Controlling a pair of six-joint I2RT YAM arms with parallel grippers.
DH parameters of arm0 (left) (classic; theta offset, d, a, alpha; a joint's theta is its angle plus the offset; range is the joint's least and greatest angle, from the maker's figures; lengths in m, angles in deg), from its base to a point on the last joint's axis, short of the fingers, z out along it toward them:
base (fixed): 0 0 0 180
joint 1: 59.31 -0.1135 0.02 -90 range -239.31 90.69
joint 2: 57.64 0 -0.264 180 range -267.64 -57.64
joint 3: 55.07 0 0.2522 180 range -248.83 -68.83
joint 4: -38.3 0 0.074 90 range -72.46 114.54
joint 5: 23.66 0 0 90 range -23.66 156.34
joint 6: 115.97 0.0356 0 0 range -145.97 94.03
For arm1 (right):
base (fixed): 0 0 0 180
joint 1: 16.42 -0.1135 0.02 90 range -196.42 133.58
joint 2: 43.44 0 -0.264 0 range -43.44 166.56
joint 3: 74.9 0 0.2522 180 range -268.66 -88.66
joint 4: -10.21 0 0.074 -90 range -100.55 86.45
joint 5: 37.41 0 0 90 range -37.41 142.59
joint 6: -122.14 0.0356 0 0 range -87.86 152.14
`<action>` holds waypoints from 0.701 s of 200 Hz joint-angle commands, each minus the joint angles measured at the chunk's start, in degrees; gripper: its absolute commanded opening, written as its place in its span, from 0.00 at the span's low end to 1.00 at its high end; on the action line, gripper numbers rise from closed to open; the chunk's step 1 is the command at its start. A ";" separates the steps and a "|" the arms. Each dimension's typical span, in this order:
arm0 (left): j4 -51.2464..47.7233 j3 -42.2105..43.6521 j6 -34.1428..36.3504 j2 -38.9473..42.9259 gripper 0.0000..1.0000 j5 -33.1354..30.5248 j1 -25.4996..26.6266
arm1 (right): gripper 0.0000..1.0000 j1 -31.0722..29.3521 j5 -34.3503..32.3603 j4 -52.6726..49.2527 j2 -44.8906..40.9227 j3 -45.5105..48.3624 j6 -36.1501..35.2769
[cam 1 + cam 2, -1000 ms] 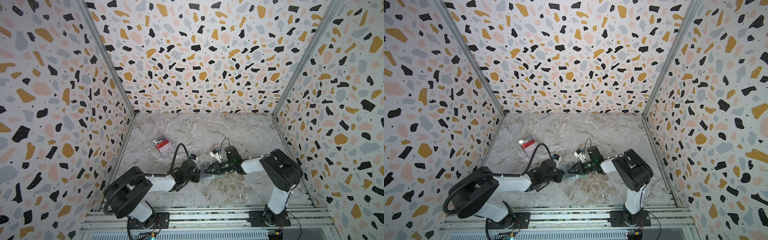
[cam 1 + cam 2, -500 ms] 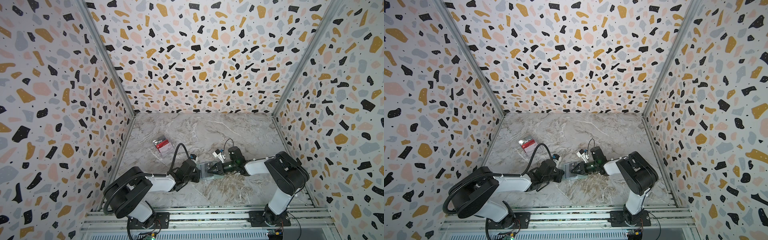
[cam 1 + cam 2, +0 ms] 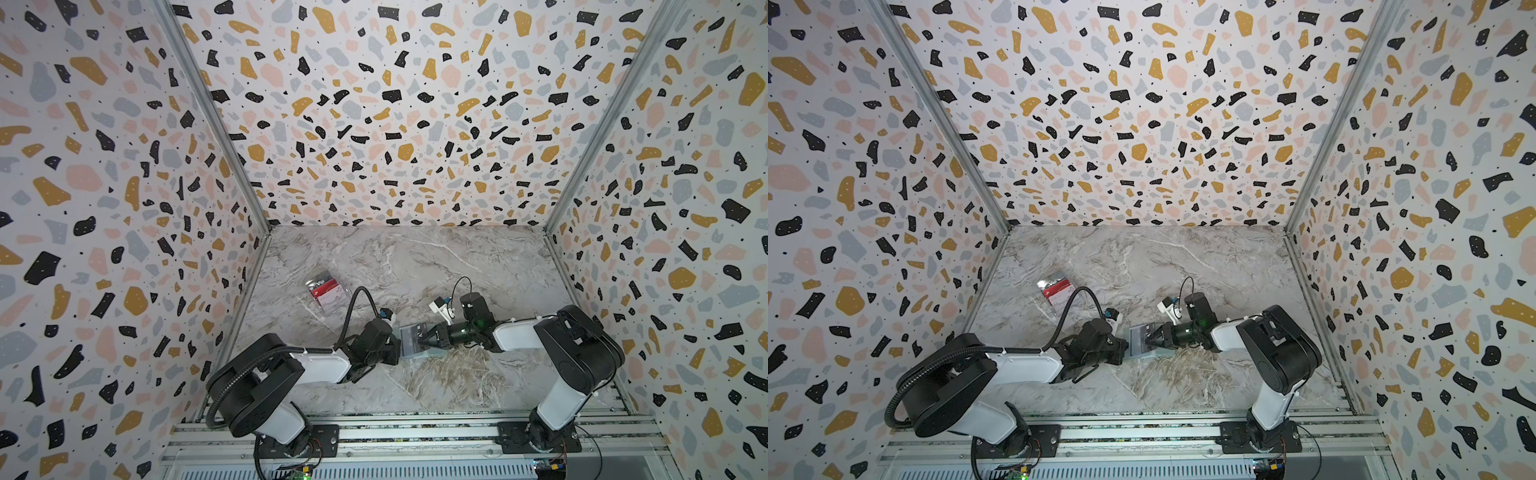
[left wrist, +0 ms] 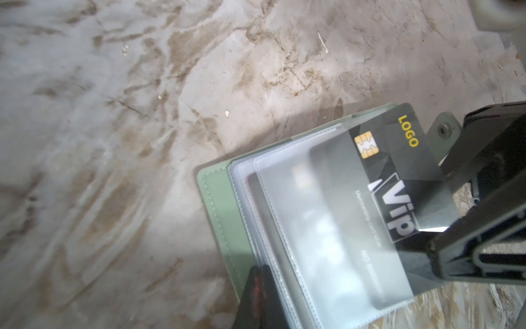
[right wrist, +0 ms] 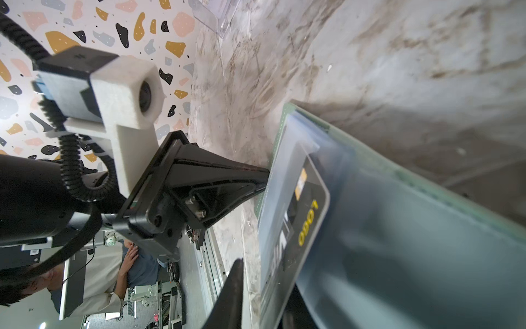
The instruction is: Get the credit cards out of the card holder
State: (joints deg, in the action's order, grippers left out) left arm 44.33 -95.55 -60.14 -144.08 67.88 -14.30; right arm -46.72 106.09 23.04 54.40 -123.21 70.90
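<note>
My left gripper [image 3: 397,347] clamps the mint card holder [image 4: 216,205], my right gripper [image 3: 423,337] is closing on the dark grey Vip card [image 4: 392,159], so I should pull straight along the sleeve [image 4: 313,228].

Right gripper [image 3: 424,337] has backed off a bit toward its own side, so its tip reaches less far over the card holder [image 3: 409,345]. We also see its elbow swung further right. Its jaws have narrowed around the dark grey card [image 4: 398,162]; we can't tell if they clamp it yet. Most of the shift came early.
</note>
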 commanded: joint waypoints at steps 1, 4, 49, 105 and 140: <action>-3.43 1.48 -0.39 0.42 0.00 -2.14 -0.39 | 0.15 0.43 -0.41 -0.72 -2.53 0.11 -1.08; -3.44 1.42 -0.45 0.58 0.00 -2.15 -0.38 | 0.14 0.47 -0.56 -0.93 -2.50 0.09 -1.26; -3.70 1.63 -0.54 1.39 0.00 -2.33 -0.37 | 0.06 0.98 -2.84 -3.86 -3.77 0.17 -2.70; -3.66 1.52 -0.54 1.65 0.00 -2.33 -0.37 | 0.01 1.22 -6.17 -9.67 -6.06 -0.48 -5.82; -4.47 0.99 0.11 2.57 0.00 -2.48 -0.39 | 0.00 1.35 -10.45 -17.44 -8.90 -2.41 -11.22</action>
State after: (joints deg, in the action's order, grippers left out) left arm 43.17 -94.96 -60.30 -142.77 66.74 -14.30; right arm -45.67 99.00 12.42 48.82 -123.47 64.80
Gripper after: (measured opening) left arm 0.046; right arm 0.048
